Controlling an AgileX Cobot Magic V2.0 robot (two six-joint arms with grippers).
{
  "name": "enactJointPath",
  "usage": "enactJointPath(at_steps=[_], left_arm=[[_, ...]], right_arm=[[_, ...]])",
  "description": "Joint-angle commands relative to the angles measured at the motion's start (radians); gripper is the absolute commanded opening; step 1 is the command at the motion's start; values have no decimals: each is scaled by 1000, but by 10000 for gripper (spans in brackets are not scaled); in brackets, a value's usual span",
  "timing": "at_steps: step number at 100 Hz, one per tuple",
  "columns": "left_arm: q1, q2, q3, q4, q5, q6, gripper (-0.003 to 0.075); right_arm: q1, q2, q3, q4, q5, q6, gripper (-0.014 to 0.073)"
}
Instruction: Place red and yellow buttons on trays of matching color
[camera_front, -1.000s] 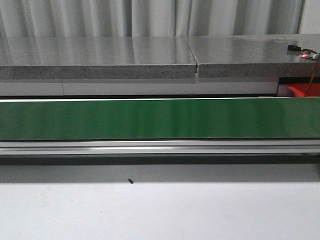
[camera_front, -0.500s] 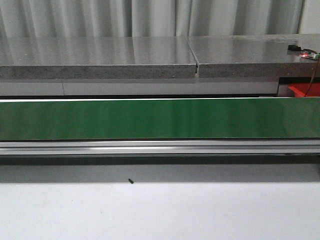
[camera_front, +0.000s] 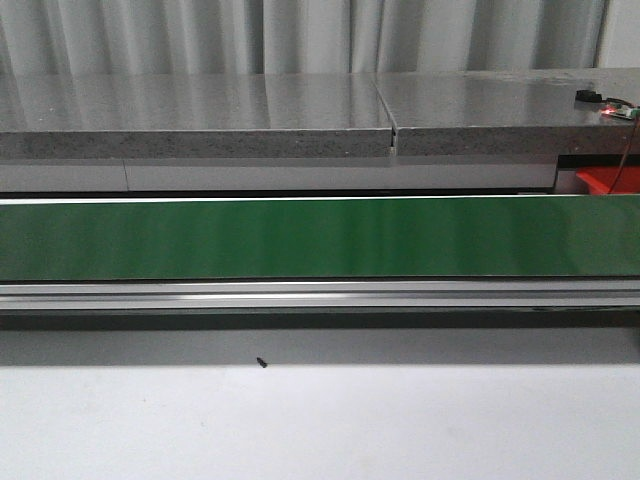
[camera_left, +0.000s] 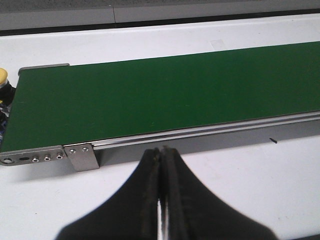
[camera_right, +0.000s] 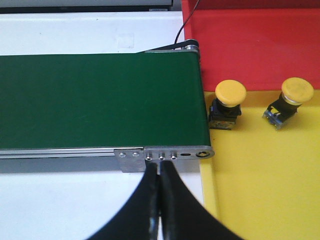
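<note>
Two yellow buttons (camera_right: 230, 103) (camera_right: 291, 101) stand on the yellow tray (camera_right: 260, 195), just past the end of the green conveyor belt (camera_right: 100, 100). The red tray (camera_right: 250, 45) lies beyond the yellow one; no red button shows on it or elsewhere. A corner of the red tray (camera_front: 605, 180) shows at the far right of the front view. My right gripper (camera_right: 160, 167) is shut and empty, near the belt's end bracket. My left gripper (camera_left: 161, 152) is shut and empty, on the near side of the belt (camera_left: 165, 95). A yellow-capped button (camera_left: 3, 80) peeks in beyond the belt's other end.
The belt (camera_front: 320, 238) spans the whole front view, with an aluminium rail (camera_front: 320, 293) along its near side and a grey stone counter (camera_front: 200, 120) behind. A small black speck (camera_front: 261, 362) lies on the white table. A small lit device (camera_front: 610, 105) with a wire sits on the counter at the right.
</note>
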Motion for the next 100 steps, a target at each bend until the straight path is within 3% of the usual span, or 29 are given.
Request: enactJointPath(at_steps=[1, 23, 100], left_arm=[[-10, 7, -26, -12, -75, -1, -19], [-10, 7, -26, -12, -75, -1, -19], [-10, 7, -26, -35, -77, -1, -19]], right_arm=[[2, -55, 7, -12, -67, 1, -59], [2, -164, 41, 7, -60, 1, -59], [2, -162, 41, 7, -61, 1, -59]])
